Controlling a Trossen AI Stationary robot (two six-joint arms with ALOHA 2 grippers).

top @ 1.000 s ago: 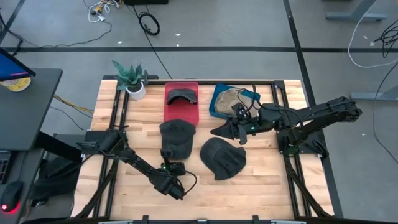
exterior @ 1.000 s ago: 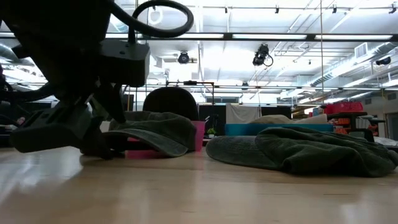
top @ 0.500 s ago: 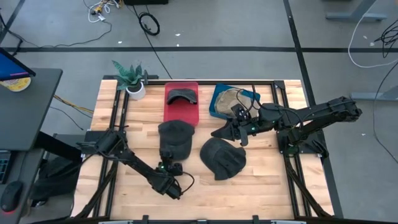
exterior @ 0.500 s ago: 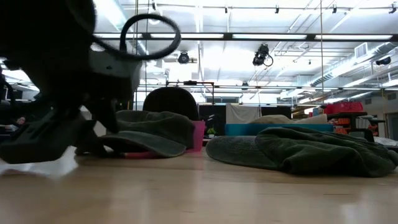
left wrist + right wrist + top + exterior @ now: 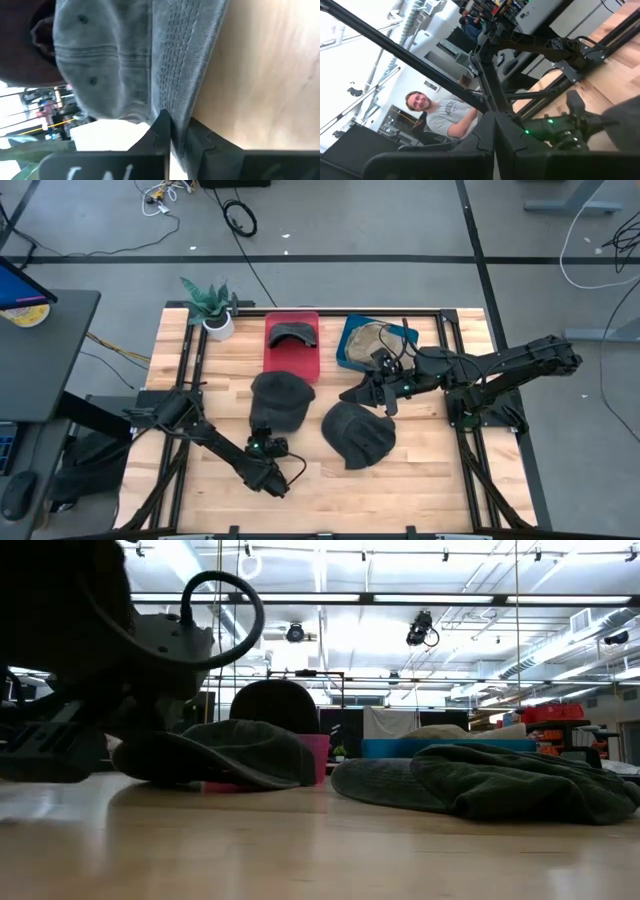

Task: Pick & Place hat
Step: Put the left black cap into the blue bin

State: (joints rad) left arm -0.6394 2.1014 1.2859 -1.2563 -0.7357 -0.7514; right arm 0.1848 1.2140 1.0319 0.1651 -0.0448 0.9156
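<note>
The left gripper [image 5: 172,131] pinches its fingers tight on the brim of the dark grey cloth cap [image 5: 277,400], which lies on the light wooden slatted table [image 5: 430,470] just before the red tray [image 5: 291,360]. The right gripper [image 5: 352,392], fingers pressed together on nothing, hangs above the table beside a second dark green crumpled hat [image 5: 358,434]. Grey concrete floor [image 5: 350,220] surrounds the table. A person in a grey shirt [image 5: 440,117] sits beyond.

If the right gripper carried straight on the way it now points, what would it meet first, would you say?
The right gripper hangs above the table, pointing toward the left side, over the gap between the two dark hats. Straight on, it would probably meet neither hat, but pass well above them.
</note>
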